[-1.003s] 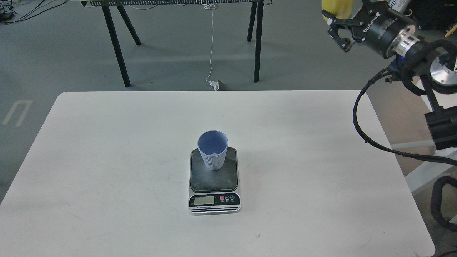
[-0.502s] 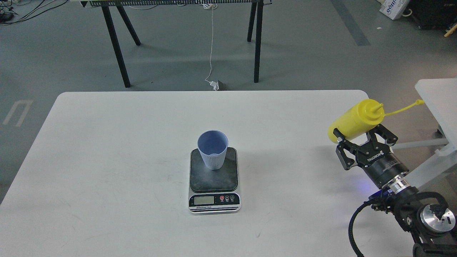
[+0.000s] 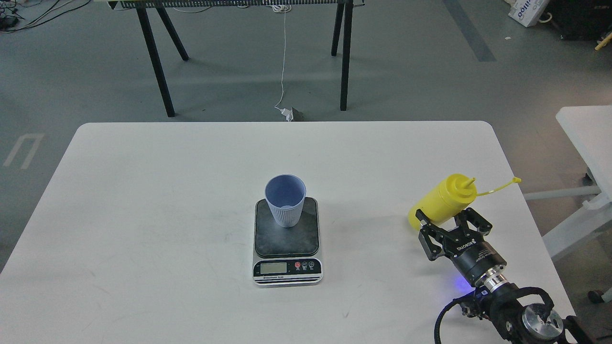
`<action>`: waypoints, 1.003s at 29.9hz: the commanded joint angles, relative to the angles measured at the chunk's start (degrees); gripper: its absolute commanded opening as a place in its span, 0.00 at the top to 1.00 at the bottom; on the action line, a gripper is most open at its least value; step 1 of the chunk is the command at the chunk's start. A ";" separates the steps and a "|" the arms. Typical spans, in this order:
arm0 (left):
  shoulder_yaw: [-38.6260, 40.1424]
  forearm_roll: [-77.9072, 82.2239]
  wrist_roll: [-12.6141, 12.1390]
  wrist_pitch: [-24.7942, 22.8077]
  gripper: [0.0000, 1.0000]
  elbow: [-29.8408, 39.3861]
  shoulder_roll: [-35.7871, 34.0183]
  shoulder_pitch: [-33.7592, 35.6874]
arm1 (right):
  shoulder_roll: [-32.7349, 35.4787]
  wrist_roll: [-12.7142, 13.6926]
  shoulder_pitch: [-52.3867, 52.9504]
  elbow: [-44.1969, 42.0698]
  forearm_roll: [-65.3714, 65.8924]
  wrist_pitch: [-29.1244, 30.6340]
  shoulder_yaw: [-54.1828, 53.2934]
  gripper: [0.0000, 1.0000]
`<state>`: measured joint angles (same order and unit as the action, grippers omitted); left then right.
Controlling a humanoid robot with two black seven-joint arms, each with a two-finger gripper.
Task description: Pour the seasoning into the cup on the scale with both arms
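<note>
The light blue ribbed cup (image 3: 285, 200) stands upright on the back half of the scale's dark platform (image 3: 287, 241), in the middle of the white table (image 3: 143, 215). The scale's display and buttons face me. My right gripper (image 3: 447, 217) is shut on the yellow seasoning bottle (image 3: 440, 201), low over the table's right side and well to the right of the scale. The bottle is tilted, with its nozzle pointing up and right, and its cap strap (image 3: 499, 187) sticks out to the right. My left arm is out of view.
A second white table (image 3: 585, 134) stands off the right edge. A black-legged bench (image 3: 162, 62) and a hanging white cable (image 3: 283, 57) are on the floor behind the table. The table's right edge is close to my right arm.
My right arm has come down from the upper right with the bottle and has then moved lower and left, towards the table's right side. The cup and scale have not moved.
</note>
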<state>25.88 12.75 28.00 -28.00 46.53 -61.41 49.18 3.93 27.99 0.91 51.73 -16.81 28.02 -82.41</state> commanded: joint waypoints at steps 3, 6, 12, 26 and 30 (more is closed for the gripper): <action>-0.04 0.00 0.00 0.00 0.01 0.22 0.06 -0.05 | 0.38 -1.62 0.15 -0.40 0.02 -0.02 5.06 0.81; 0.05 0.00 0.00 0.00 0.01 0.22 -0.03 0.04 | 0.47 -1.71 0.41 -0.40 0.11 -0.02 5.59 0.76; 0.05 0.00 0.00 0.00 0.01 0.22 0.24 -0.05 | 0.64 -1.71 0.67 0.12 0.11 -0.02 5.50 0.06; -0.04 0.00 0.00 0.00 0.01 0.22 -0.11 -0.49 | 6.88 -1.36 -9.42 10.74 -0.51 -0.02 5.33 0.01; -0.04 0.00 0.00 0.00 0.01 0.22 0.06 -0.58 | 10.21 -1.36 -17.59 19.88 -0.68 -0.02 4.28 0.01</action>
<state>25.84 12.75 28.00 -28.00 46.76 -61.46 48.64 11.90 26.65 -11.22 65.68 -17.34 28.00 -77.46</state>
